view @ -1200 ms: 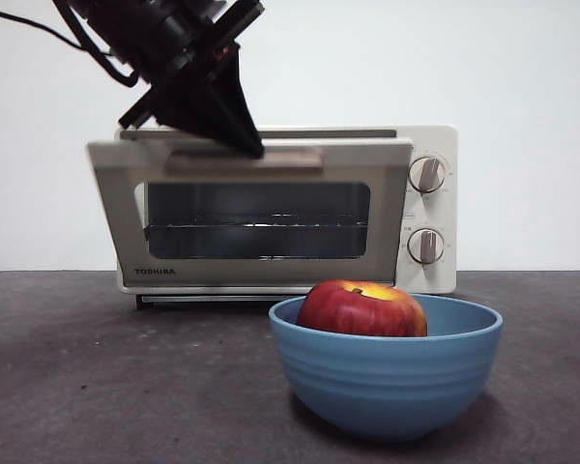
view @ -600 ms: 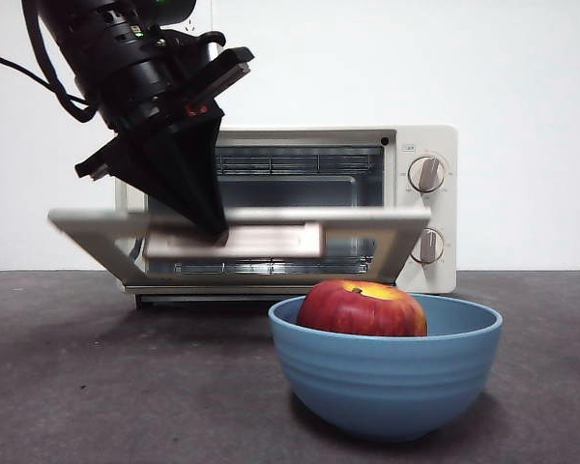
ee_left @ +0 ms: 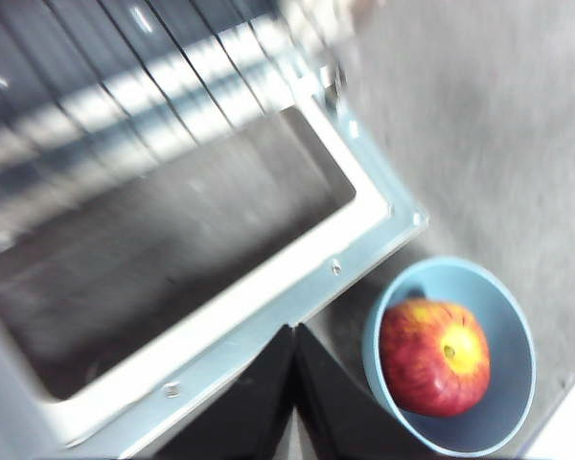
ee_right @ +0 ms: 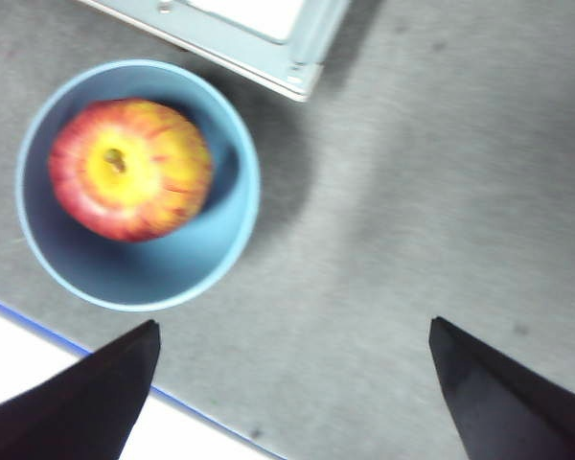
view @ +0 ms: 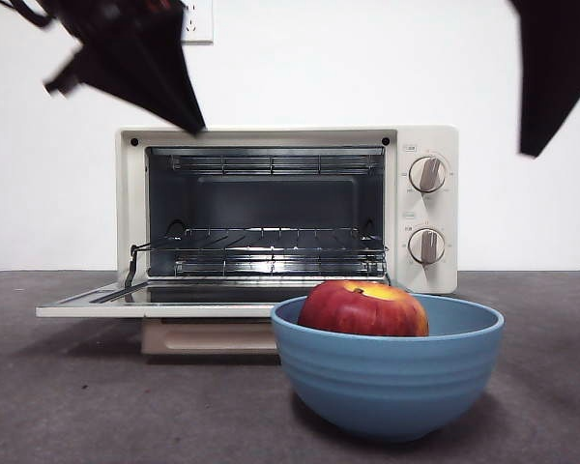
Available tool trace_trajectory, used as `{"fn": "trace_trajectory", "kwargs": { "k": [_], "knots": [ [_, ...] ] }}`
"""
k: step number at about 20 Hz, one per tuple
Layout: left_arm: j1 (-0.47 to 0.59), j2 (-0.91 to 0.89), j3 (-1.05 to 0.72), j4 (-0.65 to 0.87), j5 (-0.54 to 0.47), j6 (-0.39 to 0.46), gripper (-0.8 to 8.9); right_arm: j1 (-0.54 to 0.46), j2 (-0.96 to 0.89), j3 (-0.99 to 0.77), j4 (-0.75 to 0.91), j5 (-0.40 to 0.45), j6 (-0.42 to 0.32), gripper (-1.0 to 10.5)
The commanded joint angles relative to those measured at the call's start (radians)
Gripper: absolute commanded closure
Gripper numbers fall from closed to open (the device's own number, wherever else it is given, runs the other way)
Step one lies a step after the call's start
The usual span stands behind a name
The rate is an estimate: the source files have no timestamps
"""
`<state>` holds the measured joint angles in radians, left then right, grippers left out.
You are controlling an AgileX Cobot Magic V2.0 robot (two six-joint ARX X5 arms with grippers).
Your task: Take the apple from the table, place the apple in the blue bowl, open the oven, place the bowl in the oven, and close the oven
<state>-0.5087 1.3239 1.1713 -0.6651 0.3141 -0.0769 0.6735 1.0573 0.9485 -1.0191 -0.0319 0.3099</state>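
Since half a second ago the oven [view: 271, 208] door [view: 159, 302] has dropped flat and fully open, and the left gripper [view: 188, 124] has let go and risen above the oven's top left corner, its jaws pressed together on nothing. Right gripper [ee_right: 292, 369] hangs high, jaws spread wide and empty. On the table [view: 97, 406] before the door, the apple [view: 362, 309] sits in the blue bowl [view: 387, 372].

Red-yellow streaked apple [view: 362, 309], blue bowl [view: 387, 372], cream oven [view: 420, 208], grey table [view: 77, 406].
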Motion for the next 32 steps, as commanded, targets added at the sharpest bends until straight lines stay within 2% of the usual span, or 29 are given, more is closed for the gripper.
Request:
{"fn": "trace_trajectory", "kwargs": {
  "k": [1,7,10,14,16,18,24,29,32],
  "knots": [
    [0.047,-0.052,0.002,-0.013,0.004,0.012,8.06,0.006,0.062,0.013,0.027,-0.003,-0.032,5.3],
    [0.201,-0.255,-0.185,-0.012,0.007,0.013,8.06,0.003,0.190,-0.034,0.179,-0.078,-0.056,5.6],
    [0.257,-0.356,-0.294,-0.008,0.061,0.011,8.06,0.002,0.254,-0.060,0.241,-0.078,-0.060,5.7],
    [0.267,-0.454,-0.349,-0.053,0.064,0.010,8.06,-0.003,0.330,-0.074,0.298,-0.079,-0.064,6.5],
    [0.267,-0.492,-0.349,-0.066,0.064,0.010,8.06,-0.003,0.364,-0.080,0.319,-0.086,-0.064,7.2],
    [0.267,-0.521,-0.349,-0.072,0.064,0.009,8.06,-0.003,0.386,-0.081,0.340,-0.124,-0.064,7.9],
    [0.267,-0.544,-0.349,-0.076,0.064,0.005,8.06,-0.003,0.399,-0.081,0.359,-0.149,-0.058,9.3],
    [0.267,-0.544,-0.349,-0.074,0.064,0.006,8.06,-0.002,0.399,-0.078,0.360,-0.154,-0.032,9.4],
    [0.267,-0.544,-0.349,-0.072,0.064,0.006,8.06,-0.002,0.378,-0.039,0.343,-0.205,-0.009,9.4]
  ]
}}
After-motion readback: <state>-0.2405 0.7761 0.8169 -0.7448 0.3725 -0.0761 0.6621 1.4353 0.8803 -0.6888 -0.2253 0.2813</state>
